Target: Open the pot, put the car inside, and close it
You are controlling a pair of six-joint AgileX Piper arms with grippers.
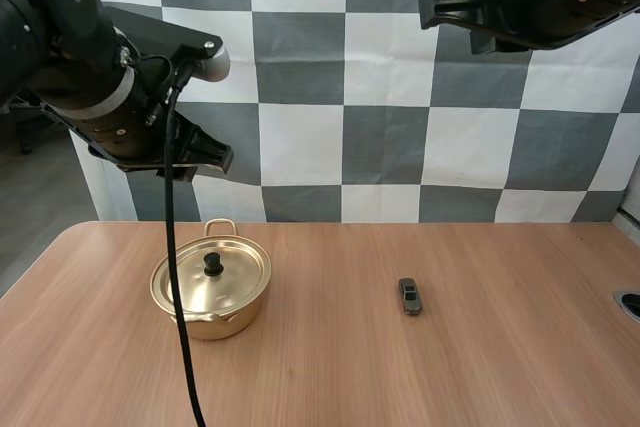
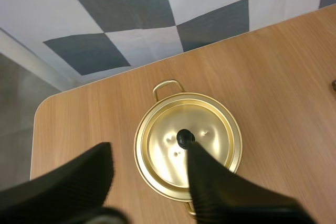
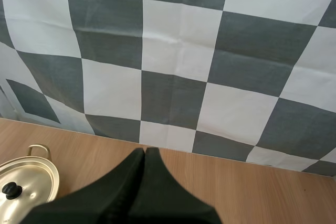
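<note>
The pot (image 1: 210, 297) is showing a polished gold finish, wall and loop handles alike. Its lid (image 1: 235, 272) is showing the same gold and is reflecting pale highlights in the left wrist view. The knob (image 1: 213, 265) at the lid's centre is presenting as plain black. The car (image 1: 409, 296), at 3 o'clock of the pot in the high view, is reading dark grey. The table (image 1: 450, 377) is displaying a light brown wood grain, its streaks running from 12 to 6 o'clock. The left gripper (image 2: 148, 153) is showing matt black, its fingers (image 2: 97, 179) carrying fine ribbing on the inner faces. The right gripper (image 3: 144, 153) is showing the same plain black.
</note>
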